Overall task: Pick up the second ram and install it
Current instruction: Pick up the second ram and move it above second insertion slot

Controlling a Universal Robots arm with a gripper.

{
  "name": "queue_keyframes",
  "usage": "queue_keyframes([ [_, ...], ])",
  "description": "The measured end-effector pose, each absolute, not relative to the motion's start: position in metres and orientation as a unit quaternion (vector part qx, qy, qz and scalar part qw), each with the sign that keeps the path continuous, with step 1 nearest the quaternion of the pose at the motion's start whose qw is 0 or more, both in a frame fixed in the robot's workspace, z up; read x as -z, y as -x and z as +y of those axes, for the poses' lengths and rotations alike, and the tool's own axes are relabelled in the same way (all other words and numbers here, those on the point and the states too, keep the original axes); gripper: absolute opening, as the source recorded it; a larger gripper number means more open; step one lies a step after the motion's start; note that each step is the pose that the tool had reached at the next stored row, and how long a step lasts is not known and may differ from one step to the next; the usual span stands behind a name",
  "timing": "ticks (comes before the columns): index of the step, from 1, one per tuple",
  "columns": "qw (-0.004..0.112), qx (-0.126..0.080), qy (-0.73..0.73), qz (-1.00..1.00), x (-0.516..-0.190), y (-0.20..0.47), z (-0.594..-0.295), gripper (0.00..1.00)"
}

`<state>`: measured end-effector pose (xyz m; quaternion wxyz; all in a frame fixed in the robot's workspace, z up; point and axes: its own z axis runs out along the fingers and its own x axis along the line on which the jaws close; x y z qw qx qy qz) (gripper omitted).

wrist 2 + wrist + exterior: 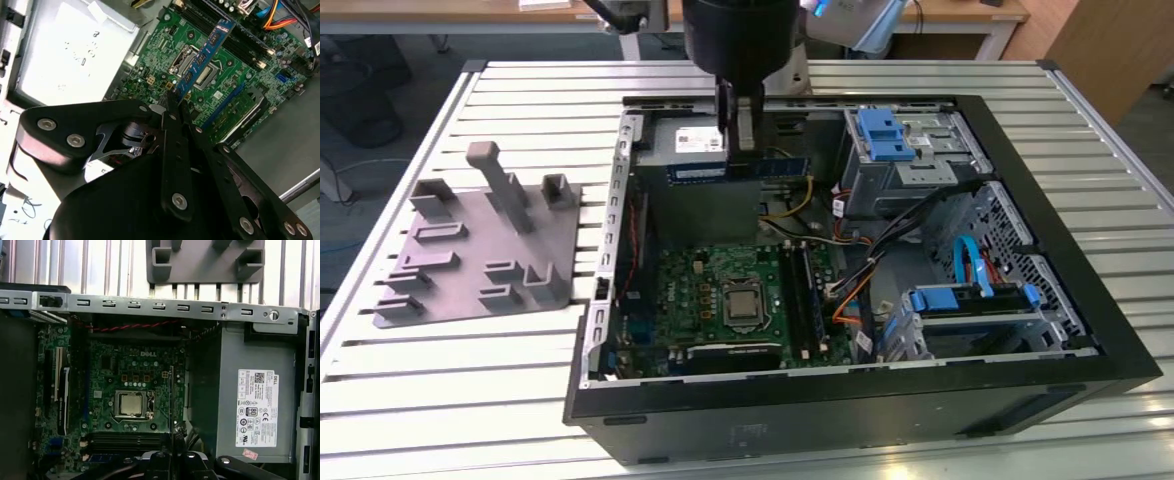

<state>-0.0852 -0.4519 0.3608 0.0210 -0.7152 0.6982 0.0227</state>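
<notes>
The second ram [736, 170] is a narrow blue-green stick with black chips, hanging level above the open computer case, over the back of the green motherboard [707, 290]. My gripper [735, 158] reaches down from above and is shut on its middle. In the second wrist view the ram [205, 55] sticks out past the black fingers [172, 112] and slants over the processor socket [202, 75]. In the first wrist view the ram [171, 405] appears edge-on as a thin line beside the processor [131, 404], above the gripper [171, 456]. The long black memory slots [803, 290] lie right of the socket.
The black case wall [854, 400] surrounds the board. A silver power supply [252, 407] sits beside the gripper. Blue-tabbed drive cages [894, 135] [974, 300] and orange and black cables [854, 280] fill the exterior view's right. A grey pegged holder plate [480, 250] lies outside on the slatted table.
</notes>
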Motion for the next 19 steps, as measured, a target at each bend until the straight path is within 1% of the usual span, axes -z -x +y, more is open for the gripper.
queue_keyframes([
  [11, 0.021, -0.023, 0.715, 0.698, -0.341, 0.068, -0.469, 0.14],
  [19, 0.021, -0.023, 0.715, 0.698, -0.326, 0.06, -0.492, 0.14],
])
